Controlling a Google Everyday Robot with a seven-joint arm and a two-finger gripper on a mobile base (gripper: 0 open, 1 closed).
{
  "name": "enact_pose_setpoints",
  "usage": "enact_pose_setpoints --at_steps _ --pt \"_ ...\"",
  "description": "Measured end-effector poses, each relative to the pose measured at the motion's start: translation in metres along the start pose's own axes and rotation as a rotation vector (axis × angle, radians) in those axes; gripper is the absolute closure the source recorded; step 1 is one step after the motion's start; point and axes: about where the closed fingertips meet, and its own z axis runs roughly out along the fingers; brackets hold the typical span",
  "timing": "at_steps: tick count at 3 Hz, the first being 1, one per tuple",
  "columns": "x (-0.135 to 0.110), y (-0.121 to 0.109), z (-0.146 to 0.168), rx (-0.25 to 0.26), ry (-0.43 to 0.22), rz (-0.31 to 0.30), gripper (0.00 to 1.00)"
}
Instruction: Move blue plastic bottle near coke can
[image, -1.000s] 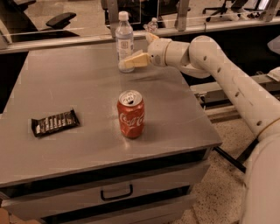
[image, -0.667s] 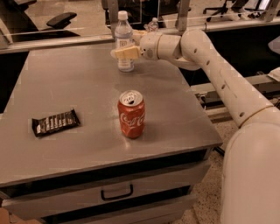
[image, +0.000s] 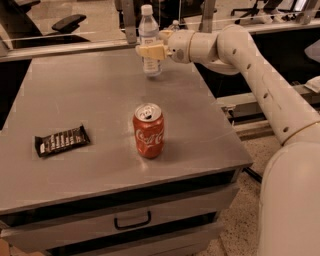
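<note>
Gripper (image: 151, 50) pinches blue plastic bottle (image: 148, 25) at twelve o'clock on table (image: 75, 100); lift slightly, keep it upright, carry toward six o'clock, stopping beside coke can (image: 148, 131).

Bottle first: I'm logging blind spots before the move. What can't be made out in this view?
Bottle label: camera view, covered by the gripper at its middle.
Wrapper print: camera view, too small to read.
Small object behind the arm: mostly hidden by it.
Robot body: cut off at the right and bottom edges.
</note>
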Motion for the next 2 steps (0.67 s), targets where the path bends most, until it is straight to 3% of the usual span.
enact_pose_setpoints --at_steps 1,2 --pt "-0.015 -0.001 -0.077 0.074 0.038 0.014 1.00" --pt "-0.016 0.012 -0.131 0.057 0.062 0.027 1.00"
